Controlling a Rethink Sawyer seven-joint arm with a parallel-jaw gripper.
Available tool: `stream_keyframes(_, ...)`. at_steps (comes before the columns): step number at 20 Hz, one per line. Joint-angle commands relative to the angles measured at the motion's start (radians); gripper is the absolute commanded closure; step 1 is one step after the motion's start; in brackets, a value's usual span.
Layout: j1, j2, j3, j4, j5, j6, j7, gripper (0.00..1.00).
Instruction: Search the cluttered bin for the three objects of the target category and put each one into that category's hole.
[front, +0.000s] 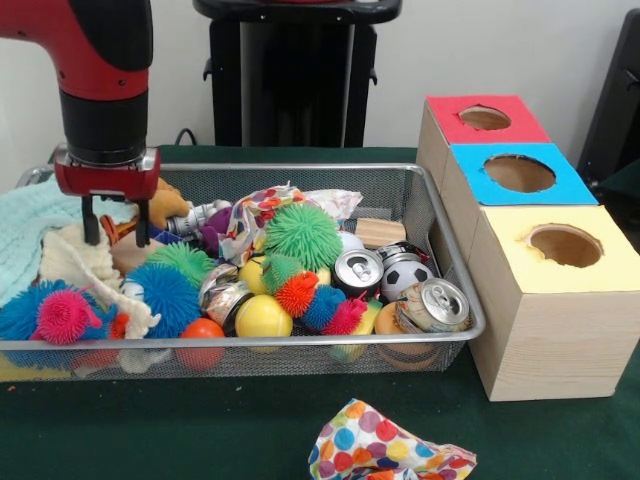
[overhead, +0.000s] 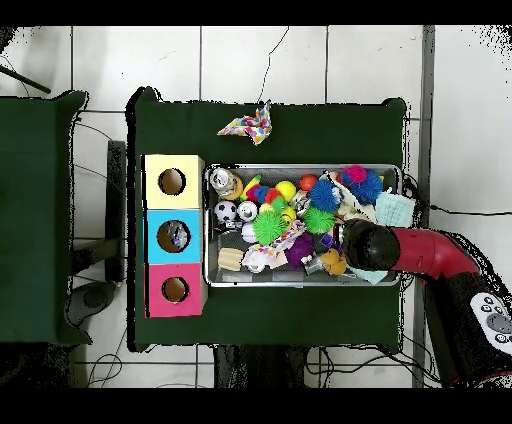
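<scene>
Bin of wire mesh holds mixed clutter. Gripper hangs over the bin's end farthest from the three boxes, fingers apart, holding nothing, above a cream cloth.

The arm's wrist hides the claw entirely from overhead. In the front view, the polka-dot wrapper lying well away from the claw is cut off by the bottom edge, and toys under the pile beside the claw stay buried.
</scene>
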Motion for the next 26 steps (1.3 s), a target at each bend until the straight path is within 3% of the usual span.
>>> stream_keyframes(1,-0.007,0.077,0.015,-0.042,0.027,-0.048,0.087,0.0)
stream_keyframes(8,-0.019,0.106,0.019,-0.071,0.038,-0.078,0.094,0.0)
stream_keyframes(12,-0.034,0.102,0.032,-0.048,0.029,-0.138,0.089,0.0)
stream_keyframes(13,-0.041,0.102,0.035,-0.042,0.039,-0.145,0.095,1.0)
stream_keyframes(26,-0.018,0.1,0.007,-0.041,0.021,-0.169,0.083,1.0)
